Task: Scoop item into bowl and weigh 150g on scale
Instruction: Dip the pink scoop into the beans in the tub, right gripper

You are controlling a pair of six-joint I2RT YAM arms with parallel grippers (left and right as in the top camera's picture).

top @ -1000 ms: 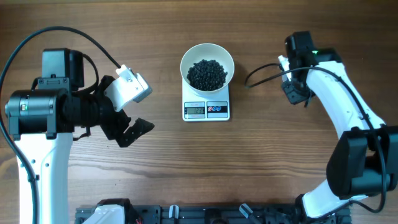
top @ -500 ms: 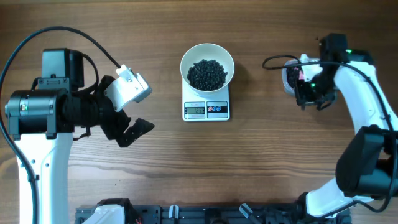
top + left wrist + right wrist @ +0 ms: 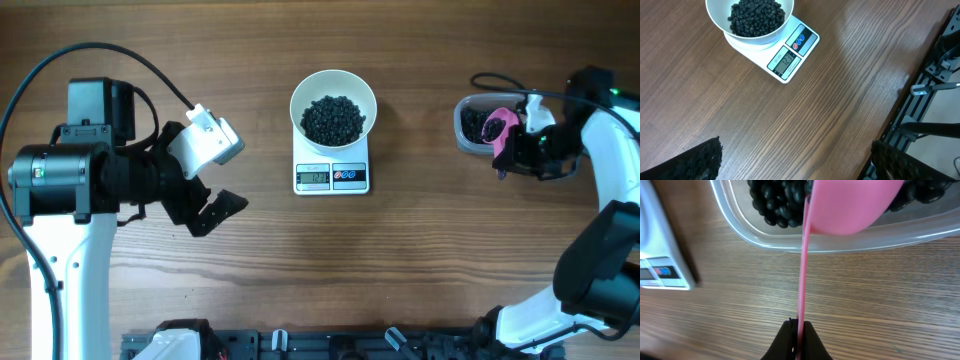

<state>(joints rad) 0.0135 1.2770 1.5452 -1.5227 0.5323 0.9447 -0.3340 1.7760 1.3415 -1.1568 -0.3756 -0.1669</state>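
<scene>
The white bowl (image 3: 333, 90) stands on the scale (image 3: 332, 177), heaped with the item, tiny black beans (image 3: 333, 118). In the left wrist view the bowl (image 3: 720, 22) and scale (image 3: 790, 57) are at the top left. My left gripper (image 3: 200, 182) hangs open and empty over bare table left of the scale, its fingertips (image 3: 705, 160) far apart. My right gripper (image 3: 798, 327) is shut on the thin handle of a pink scoop (image 3: 850, 205). The scoop's cup (image 3: 495, 124) is over the beans (image 3: 772, 202) in a clear tub (image 3: 472, 125).
The clear tub's rim (image 3: 840, 239) lies just ahead of my right fingers, with the scale's corner (image 3: 662, 255) to the left in that view. A black cable (image 3: 500, 80) curves behind the tub. A dark rail (image 3: 330, 345) runs along the table's front edge.
My right hand has turned at the wrist, nearly in place, uncovering the tub; the pink scoop now sits over it. The left arm, bowl and scale have not moved.
</scene>
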